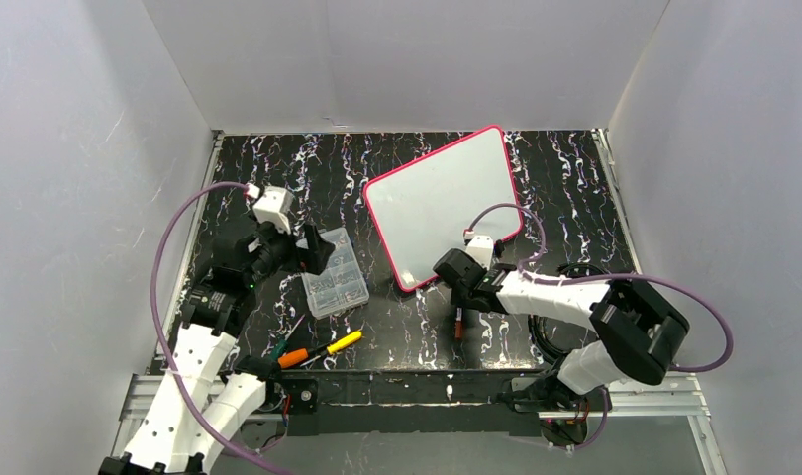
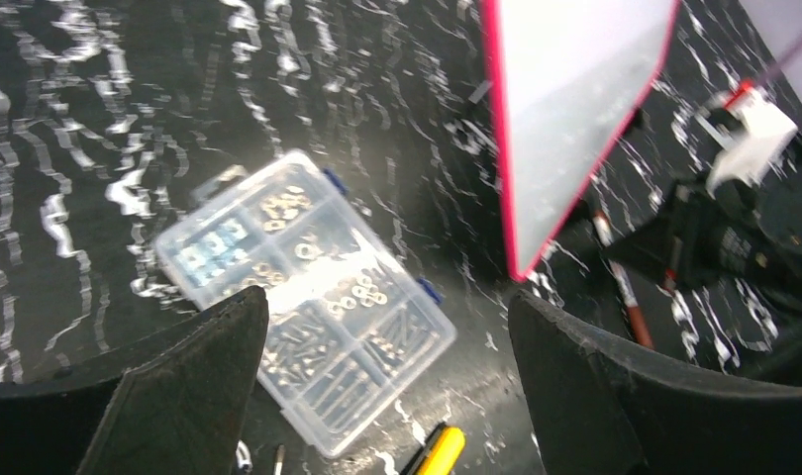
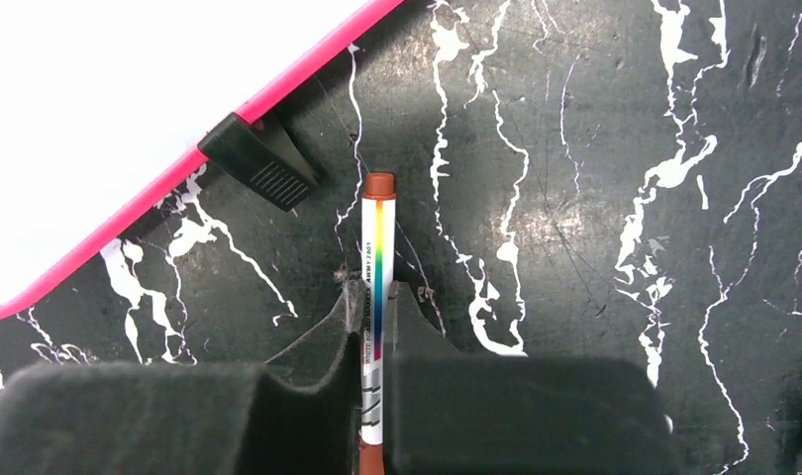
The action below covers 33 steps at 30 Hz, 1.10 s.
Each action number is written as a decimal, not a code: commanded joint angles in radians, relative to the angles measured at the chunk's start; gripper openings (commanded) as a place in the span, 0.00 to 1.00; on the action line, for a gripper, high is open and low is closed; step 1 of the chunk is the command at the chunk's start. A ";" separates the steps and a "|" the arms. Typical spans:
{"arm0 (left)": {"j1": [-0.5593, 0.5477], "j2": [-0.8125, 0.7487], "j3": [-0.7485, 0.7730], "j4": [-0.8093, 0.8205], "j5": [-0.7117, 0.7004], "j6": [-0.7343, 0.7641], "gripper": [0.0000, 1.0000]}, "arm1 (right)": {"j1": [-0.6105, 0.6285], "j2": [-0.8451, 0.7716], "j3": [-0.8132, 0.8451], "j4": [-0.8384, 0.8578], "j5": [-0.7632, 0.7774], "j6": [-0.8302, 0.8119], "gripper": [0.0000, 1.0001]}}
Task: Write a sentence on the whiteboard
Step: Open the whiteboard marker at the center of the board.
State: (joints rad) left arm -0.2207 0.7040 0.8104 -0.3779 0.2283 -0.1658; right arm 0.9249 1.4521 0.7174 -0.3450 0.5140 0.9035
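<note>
The right claw (image 3: 377,297) is clamped on a pen (image 3: 378,223), pinching it mid-barrel with one brown end pointing ahead, probably so it can be carried to the whiteboard (image 3: 110,119) just beside it. The board is pink-rimmed and bare of any writing, and sits toward the back middle of the table with a small black wedge (image 3: 261,158) at its near edge. The left claw (image 2: 387,381) hangs with its jaws wide apart above a clear parts box (image 2: 308,307), holding nothing. The table (image 1: 565,188) is black with white veins, between plain white walls.
</note>
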 commanded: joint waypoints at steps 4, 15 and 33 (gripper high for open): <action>-0.222 -0.033 -0.004 -0.042 0.027 -0.068 0.85 | 0.005 -0.147 -0.044 0.018 -0.006 0.062 0.01; -0.573 -0.019 -0.024 0.146 -0.038 -0.440 0.80 | 0.005 -0.439 -0.031 0.195 -0.137 0.071 0.01; -0.834 0.358 0.004 0.421 -0.130 -0.530 0.69 | 0.005 -0.589 0.045 0.336 -0.227 0.071 0.01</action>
State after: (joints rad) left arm -1.0294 1.0412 0.7673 0.0002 0.1356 -0.6922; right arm 0.9253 0.8810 0.7296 -0.0532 0.2977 0.9665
